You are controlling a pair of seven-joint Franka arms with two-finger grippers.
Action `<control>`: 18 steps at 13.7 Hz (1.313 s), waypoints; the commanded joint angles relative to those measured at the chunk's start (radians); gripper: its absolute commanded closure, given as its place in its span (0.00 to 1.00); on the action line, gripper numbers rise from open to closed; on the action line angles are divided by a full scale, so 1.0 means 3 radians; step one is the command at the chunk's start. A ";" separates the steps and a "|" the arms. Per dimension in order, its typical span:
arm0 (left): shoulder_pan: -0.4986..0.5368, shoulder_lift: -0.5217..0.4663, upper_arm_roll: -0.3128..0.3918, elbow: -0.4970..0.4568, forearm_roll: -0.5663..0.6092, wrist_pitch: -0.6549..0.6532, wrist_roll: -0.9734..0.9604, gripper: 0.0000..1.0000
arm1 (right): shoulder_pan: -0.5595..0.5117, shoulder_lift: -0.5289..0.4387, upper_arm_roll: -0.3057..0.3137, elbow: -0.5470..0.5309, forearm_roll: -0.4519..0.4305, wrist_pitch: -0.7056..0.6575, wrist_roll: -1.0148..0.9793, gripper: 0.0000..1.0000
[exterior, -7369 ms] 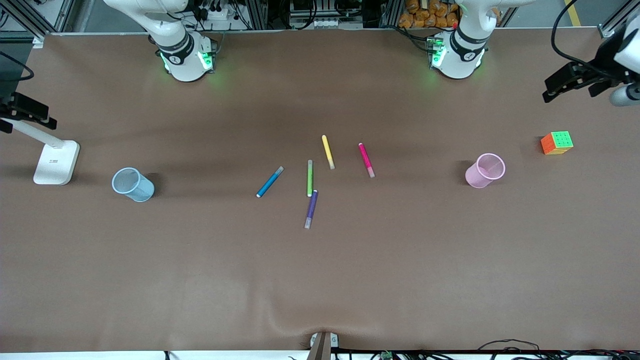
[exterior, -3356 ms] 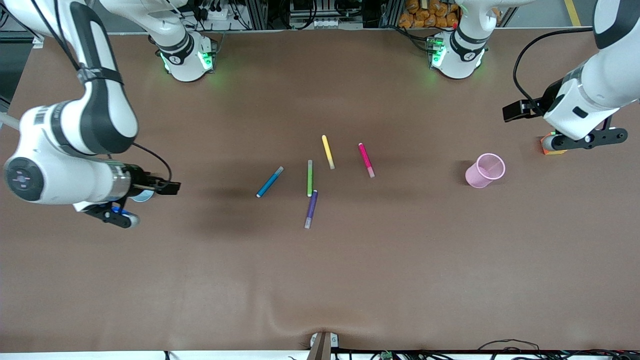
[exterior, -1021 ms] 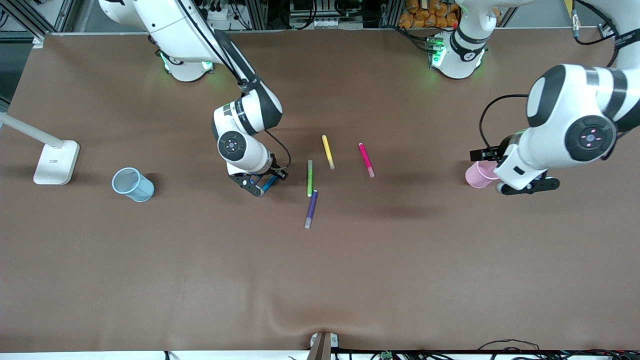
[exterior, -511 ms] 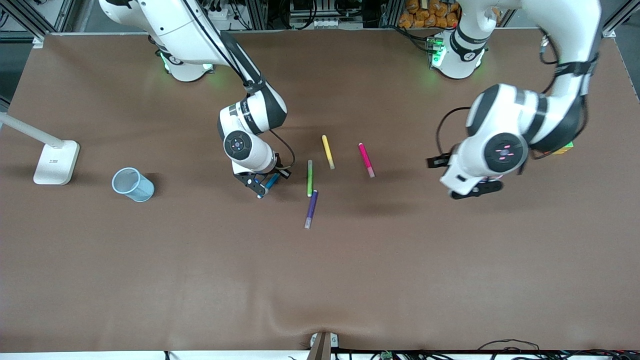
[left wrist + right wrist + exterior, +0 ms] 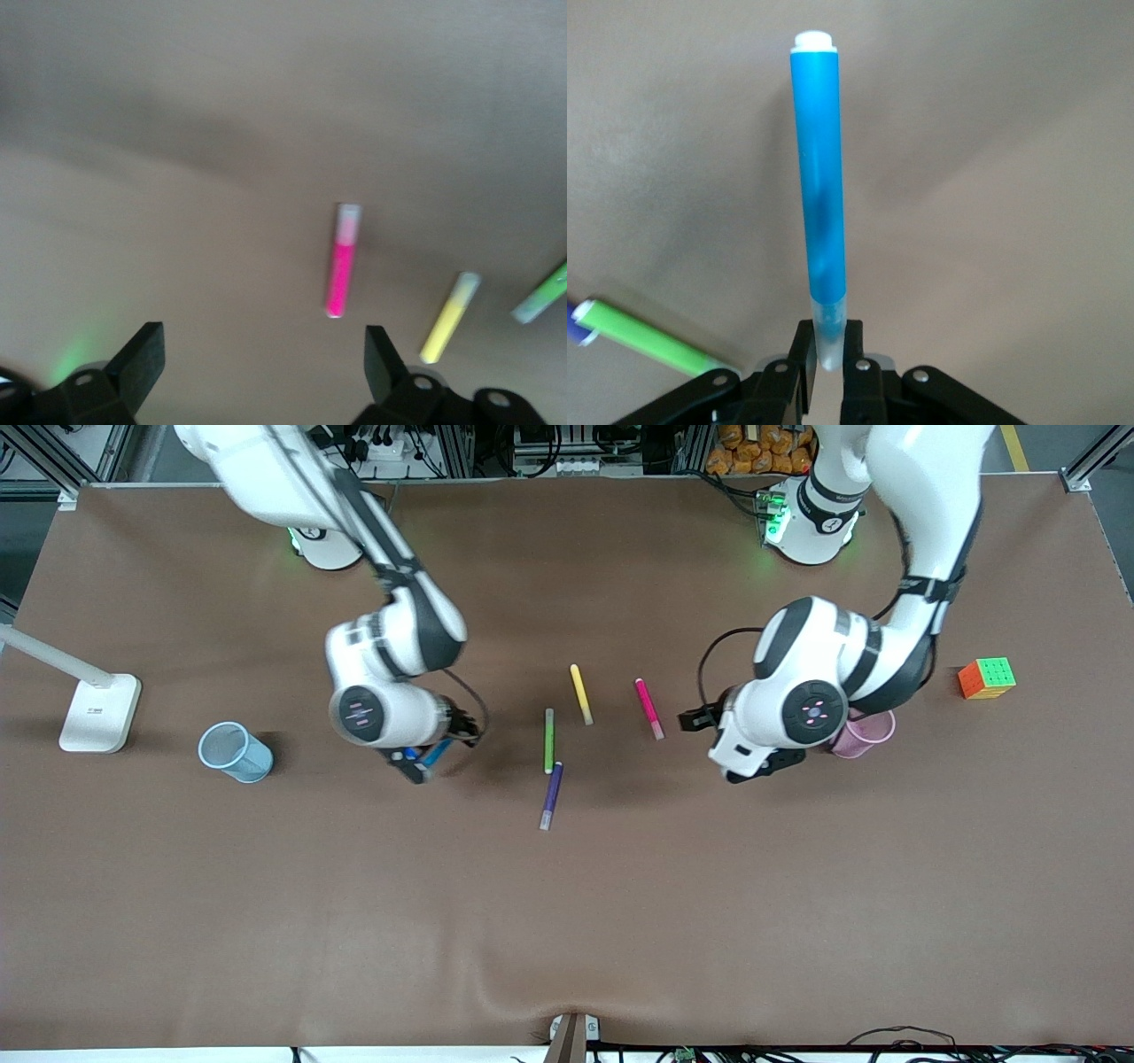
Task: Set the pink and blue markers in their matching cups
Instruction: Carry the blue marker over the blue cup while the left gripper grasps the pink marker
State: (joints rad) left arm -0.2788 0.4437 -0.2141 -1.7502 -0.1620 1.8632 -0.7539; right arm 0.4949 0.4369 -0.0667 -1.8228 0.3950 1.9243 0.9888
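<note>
The table (image 5: 567, 921) fills the front view, covered in brown sheeting. At the centre left of that frame, my right gripper (image 5: 416, 763) hangs over bare table between the pale blue cup and the loose markers, its jaws clamped on the pale end of the blue marker (image 5: 434, 754). In the right wrist view the blue marker (image 5: 819, 204) runs up the middle of the frame from my right gripper (image 5: 825, 370) at the bottom edge.

At the centre right of the front view, my left gripper (image 5: 762, 766) hangs over the table between the pink marker and the pale pink cup. In the left wrist view my left gripper (image 5: 261, 350) shows both fingers spread wide apart with nothing between them.

A white lamp base (image 5: 99, 712) stands at the left edge. The pale blue cup (image 5: 234, 751) sits beside it, toward the centre. The pale pink cup (image 5: 864, 733) shows right of centre, partly covered by my left arm. A colour cube (image 5: 986, 677) sits at the right.

The pink marker (image 5: 648, 708) lies on the table just right of centre; in the left wrist view the pink marker (image 5: 343, 271) lies above the finger gap. A yellow marker (image 5: 580, 693), a green marker (image 5: 548, 740) and a purple marker (image 5: 551, 794) lie at centre.
</note>
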 commanded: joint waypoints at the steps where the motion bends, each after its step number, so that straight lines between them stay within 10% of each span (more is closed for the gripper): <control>1: -0.0149 0.0299 0.0023 0.0194 -0.0074 0.0246 -0.0253 0.10 | -0.0406 -0.0198 0.0059 0.0124 0.0023 -0.0563 0.0007 1.00; 10: -0.0292 0.0745 0.0023 0.0148 -0.0079 0.0743 -0.0601 0.37 | -0.1883 -0.0321 0.0064 0.0318 0.0197 -0.1934 -0.1177 1.00; 18: -0.0344 0.0847 0.0023 0.0117 -0.0079 0.0743 -0.0616 0.55 | -0.2642 -0.0061 0.0064 0.0288 0.0273 -0.2083 -0.2396 1.00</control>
State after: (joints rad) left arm -0.3803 0.6891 -0.2109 -1.7182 -0.1657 2.0911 -0.9330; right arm -0.2634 0.3790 -0.0708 -1.7411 0.4410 1.3085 0.3144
